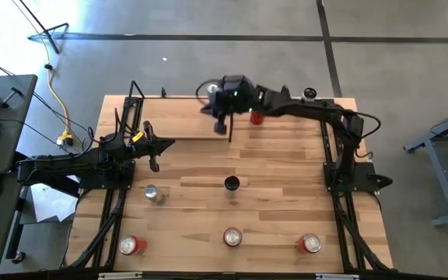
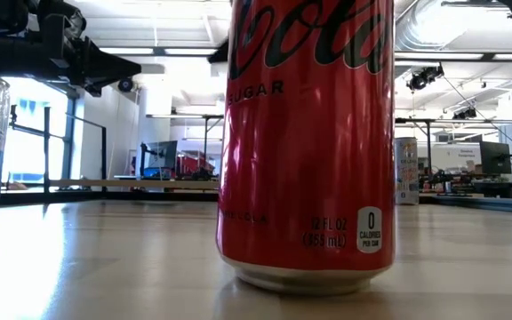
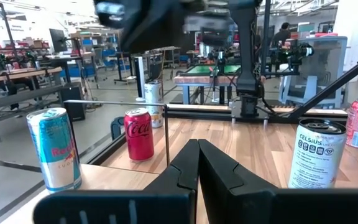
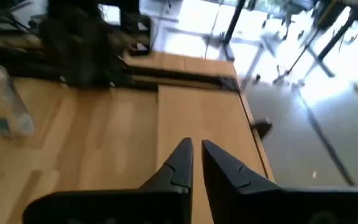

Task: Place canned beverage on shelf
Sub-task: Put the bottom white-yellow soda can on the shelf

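Currently, your right gripper (image 1: 218, 117) hangs over the shelf (image 1: 286, 131) at the table's (image 1: 286, 202) twelve o'clock edge, fingers pinched together on nothing. A red Coca-Cola can (image 1: 257, 118) stands on the table just beside it, toward three o'clock. Your left gripper (image 1: 155, 159) waits at nine o'clock, fingers closed, empty. Five more cans stand on the table, including a white Celsius can (image 1: 232, 184) at centre.

Shelf (image 1: 286, 128) at 12 o'clock: Red Bull can (image 1: 257, 118) standing on it, right arm lying across it. Cans standing at centre (image 1: 232, 184), at 9 (image 1: 153, 194) and along 6 o'clock (image 1: 232, 236); bare tabletop (image 1: 286, 187) lying open between them.
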